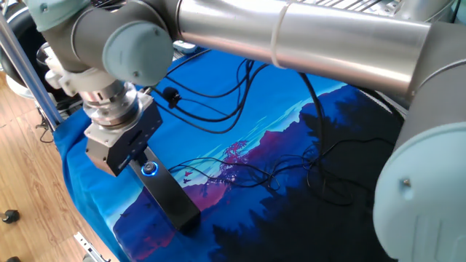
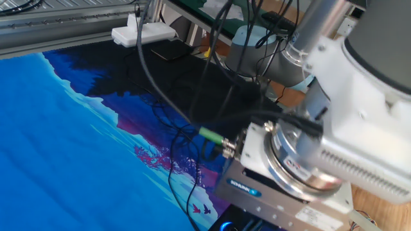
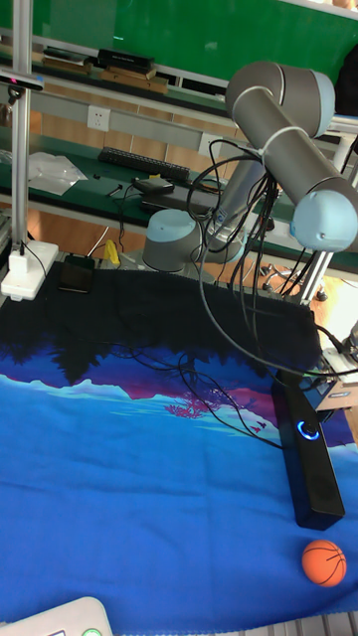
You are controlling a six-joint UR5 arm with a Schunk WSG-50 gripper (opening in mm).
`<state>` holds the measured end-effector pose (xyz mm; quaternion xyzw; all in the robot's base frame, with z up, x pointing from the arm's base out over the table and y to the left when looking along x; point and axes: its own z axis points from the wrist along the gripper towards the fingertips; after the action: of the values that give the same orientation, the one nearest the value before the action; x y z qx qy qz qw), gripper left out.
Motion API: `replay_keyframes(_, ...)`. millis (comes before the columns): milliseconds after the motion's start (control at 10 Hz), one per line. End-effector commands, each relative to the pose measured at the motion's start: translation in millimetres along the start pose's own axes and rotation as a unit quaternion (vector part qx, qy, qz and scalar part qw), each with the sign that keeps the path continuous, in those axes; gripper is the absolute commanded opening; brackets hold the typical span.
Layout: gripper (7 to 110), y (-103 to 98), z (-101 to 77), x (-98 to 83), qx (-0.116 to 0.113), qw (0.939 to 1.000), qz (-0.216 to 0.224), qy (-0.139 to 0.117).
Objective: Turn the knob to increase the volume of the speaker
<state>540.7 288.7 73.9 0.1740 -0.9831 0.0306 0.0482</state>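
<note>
One fixed view: gripper [image 1: 140, 156] lower left, directly above the knob [image 1: 150, 169] on the speaker [image 1: 169, 198]; finger opening cannot be told.
Other fixed view: knob [image 2: 225, 226] at bottom edge.
Tall fixed view: knob [image 3: 309, 430] glowing, right side; orange ball [image 3: 323, 562] below the speaker [image 3: 312, 474].

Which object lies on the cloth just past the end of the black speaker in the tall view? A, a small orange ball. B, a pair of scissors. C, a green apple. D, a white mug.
A: a small orange ball patterned like a basketball sits on the blue cloth just beyond the near end of the speaker, close to it.
</note>
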Motion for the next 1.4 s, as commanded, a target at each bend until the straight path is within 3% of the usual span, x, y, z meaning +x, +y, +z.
replay_keyframes(0, 7, -3, 5.3, 1.4, 0.012, 0.9999, -0.006, 0.007)
replay_keyframes(200, 7, -24, 6.5, 4.6, 0.060, 0.9982, 0.001, 0.006)
replay_keyframes(300, 7, -29, 9.7, 0.7, 0.072, 0.9974, 0.000, -0.002)
replay_keyframes(700, 7, 4, 7.0, 5.5, 0.015, 0.9998, -0.011, 0.009)
replay_keyframes(900, 7, 4, 8.6, 10.1, 0.010, 0.9995, -0.025, 0.018)
replay_keyframes(1300, 7, 9, 9.2, 8.0, -0.017, 0.9979, -0.062, 0.008)
